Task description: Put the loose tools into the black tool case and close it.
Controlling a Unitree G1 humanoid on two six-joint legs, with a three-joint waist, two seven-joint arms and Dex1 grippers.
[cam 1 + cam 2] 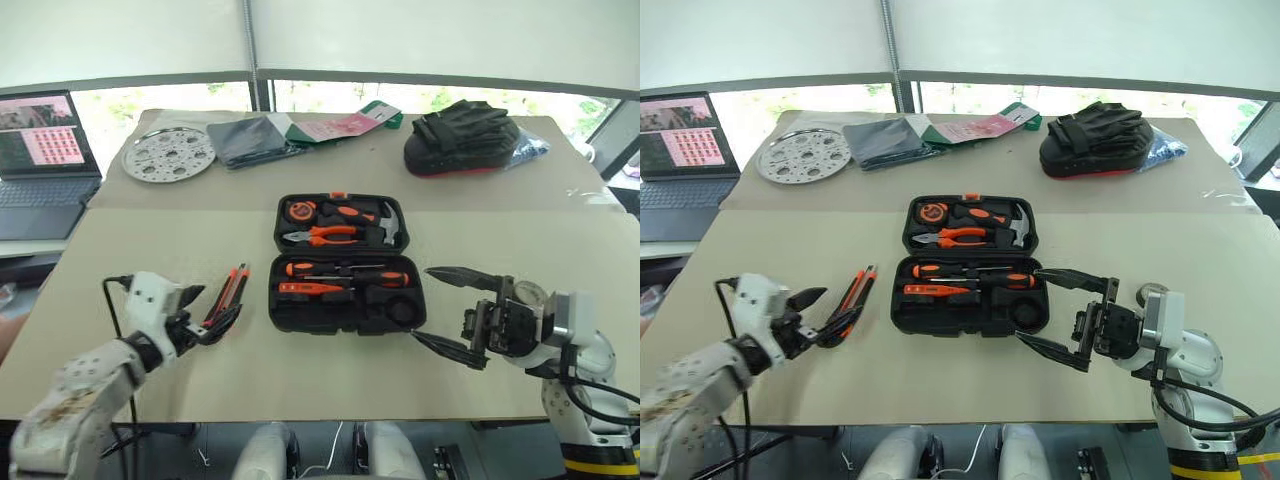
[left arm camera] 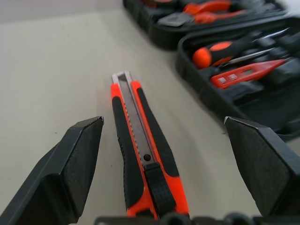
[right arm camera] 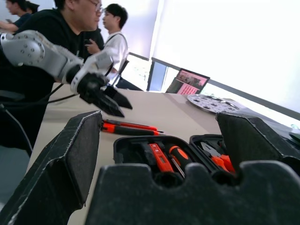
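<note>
The black tool case (image 1: pixel 345 322) lies open mid-table. Its near half holds two black-and-orange screwdrivers (image 1: pixel 345 269) and a slim orange tester (image 1: pixel 310 288). An orange-black utility knife (image 1: pixel 232 292) lies flat on the table left of the case. My left gripper (image 1: pixel 212 312) is open at the knife's near end, and in the left wrist view the knife (image 2: pixel 140 140) runs between its spread fingers (image 2: pixel 70 159). My right gripper (image 1: pixel 423 305) is open at the case's right side, pointing left, with nothing in it.
The case's far half holds a tape measure, pliers (image 1: pixel 330 235) and a hammer. At the back are a laptop (image 1: pixel 40 160), a perforated metal disc (image 1: pixel 168 153), a dark folded cloth (image 1: pixel 250 140) and a black padded bag (image 1: pixel 465 140). People (image 3: pixel 70 28) stand beyond the table's left side.
</note>
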